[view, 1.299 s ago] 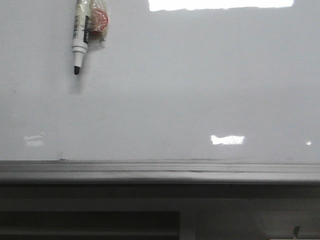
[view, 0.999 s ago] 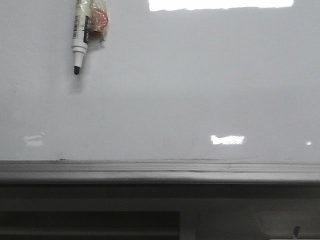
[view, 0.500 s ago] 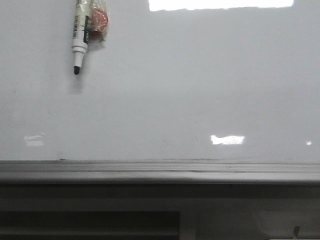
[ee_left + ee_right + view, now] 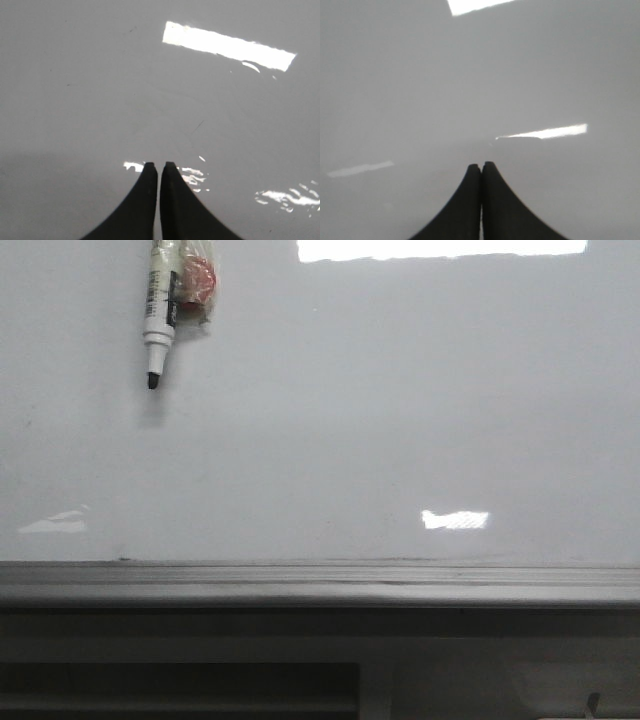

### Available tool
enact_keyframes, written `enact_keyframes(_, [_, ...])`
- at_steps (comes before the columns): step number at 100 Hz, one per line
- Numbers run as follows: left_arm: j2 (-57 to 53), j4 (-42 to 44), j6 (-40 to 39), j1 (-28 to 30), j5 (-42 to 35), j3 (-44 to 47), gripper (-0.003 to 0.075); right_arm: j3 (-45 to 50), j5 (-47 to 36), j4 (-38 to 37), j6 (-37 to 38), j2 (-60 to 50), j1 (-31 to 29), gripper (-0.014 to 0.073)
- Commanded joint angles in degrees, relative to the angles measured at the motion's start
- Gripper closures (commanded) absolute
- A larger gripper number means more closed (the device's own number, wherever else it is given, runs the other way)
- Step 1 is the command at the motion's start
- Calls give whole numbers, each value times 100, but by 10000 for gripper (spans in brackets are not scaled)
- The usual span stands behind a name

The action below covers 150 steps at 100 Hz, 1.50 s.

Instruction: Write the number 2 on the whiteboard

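Observation:
The whiteboard (image 4: 380, 430) fills the front view, glossy pale grey with bright light reflections and a grey tray ledge (image 4: 320, 583) along its lower edge. No number 2 shows on it. A white marker pen (image 4: 158, 310) with a black tip hangs at the upper left of the board, tip down. Neither gripper shows in the front view. My left gripper (image 4: 159, 165) is shut and empty over the glossy board surface (image 4: 100, 90). My right gripper (image 4: 481, 165) is shut and empty, also facing the board (image 4: 520, 75).
A clear bag with a red round thing (image 4: 197, 285) hangs beside the marker pen. Below the ledge is a dark frame with a recess (image 4: 180, 685).
The light reflection at the lower left of the board has shifted and stretched. The marker pen and board have not moved.

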Motion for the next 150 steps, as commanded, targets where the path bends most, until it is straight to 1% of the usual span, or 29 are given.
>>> enact_keyframes(1, [-157, -679, -50, -5, -579, 82, 740, 145, -610, 594, 8, -86, -33, 650])
enact_keyframes(11, [-157, -1433, -50, -5, -761, 44, 740, 125, -704, 1584, 8, -86, -33, 650])
enact_keyframes(14, [-157, -1634, -50, -5, -761, 12, 741, 107, -701, 1755, 8, -86, -33, 650])
enact_keyframes(18, [-157, -1666, -50, -5, -749, -33, 741, 60, -655, 1800, 8, -86, -33, 650])
enact_keyframes(26, [-157, -1666, -50, -5, -418, -241, 741, -129, -436, 1800, 8, -86, -33, 650])
enact_keyframes(33, [-115, -1460, -50, -5, 14, -533, 741, -428, 1, 1694, -32, -34, -33, 650])
enact_keyframes(48, [367, -796, -6, -5, 1150, -1378, 741, -1273, 1273, 1068, -32, 571, -33, 650])
enact_keyframes(55, [782, -765, 428, -5, 1730, -1802, 741, -1673, 1879, 955, -99, 1000, -33, 650])
enact_keyframes(61, [1179, -776, 826, -5, 2169, -2134, 740, -1958, 2197, 956, -249, 1332, -33, 650])
enact_keyframes(63, [1335, -789, 970, -57, 2259, -2227, 740, -2083, 2293, 956, -299, 1486, -33, 650])
enact_keyframes(68, [1547, -839, 997, -164, 2309, -2394, 740, -2250, 2391, 956, -324, 1692, -33, 650])
enact_keyframes(76, [1894, -1254, 1185, -409, 2309, -2550, 739, -2500, 2408, 967, -341, 1991, 72, 636])
enact_keyframes(81, [2133, -1562, 1642, -571, 2334, -2607, 738, -2600, 2408, 981, -466, 2114, 167, 594])
enact_keyframes(84, [2246, -1769, 1878, -671, 2334, -2619, 733, -2634, 2408, 1038, -592, 2169, 229, 540])
enact_keyframes(90, [2464, -2369, 2327, -900, 2290, -2619, 685, -2687, 2431, 1078, -668, 2250, 379, 412])
enact_keyframes(93, [2606, -2654, 2610, -999, 2239, -2619, 647, -2685, 2431, 1109, -668, 2273, 445, 314])
enact_keyframes(95, [2693, -2878, 2778, -1072, 2213, -2619, 613, -2685, 2431, 1123, -668, 2285, 494, 272])
enact_keyframes(98, [2813, -3180, 3015, -1169, 2144, -2619, 561, -2685, 2442, 1152, -668, 2298, 556, 182])
enact_keyframes(101, [2959, -3568, 3321, -1286, 2057, -2619, 486, -2685, 2442, 1195, -668, 2298, 626, 118])
enact_keyframes(102, [2988, -3647, 3383, -1308, 2057, -2619, 470, -2685, 2442, 1195, -668, 2298, 639, 118])
enact_keyframes(103, [3017, -3720, 3445, -1331, 2025, -2619, 454, -2685, 2442, 1208, -668, 2298, 666, 101])
enact_keyframes(107, [3190, -4227, 3838, -1479, 1937, -2619, 339, -2685, 2431, 1252, -668, 2298, 722, 79])
enact_keyframes(110, [3303, -4430, 4071, -1539, 1868, -2619, 297, -2685, 2421, 1261, -668, 2298, 765, 86])
enact_keyframes(112, [3420, -4673, 4282, -1612, 1830, -2619, 253, -2685, 2394, 1277, -668, 2298, 787, 92])
enact_keyframes(115, [3512, -4826, 4431, -1663, 1793, -2632, 224, -2685, 2382, 1277, -668, 2298, 810, 100])
enact_keyframes(121, [3792, -5124, 4766, -1793, 1772, -2716, 218, -2685, 2342, 1292, -668, 2298, 833, 119])
enact_keyframes(133, [4337, -5398, 5188, -1991, 1758, -3004, 258, -2685, 2292, 1302, -668, 2298, 833, 130])
enact_keyframes(141, [4699, -5398, 5298, -2059, 1724, -3213, 280, -2685, 2292, 1302, -668, 2298, 833, 130])
enact_keyframes(150, [5120, -5412, 5298, -2059, 1860, -3452, 281, -2685, 2292, 1303, -668, 2298, 833, 130])
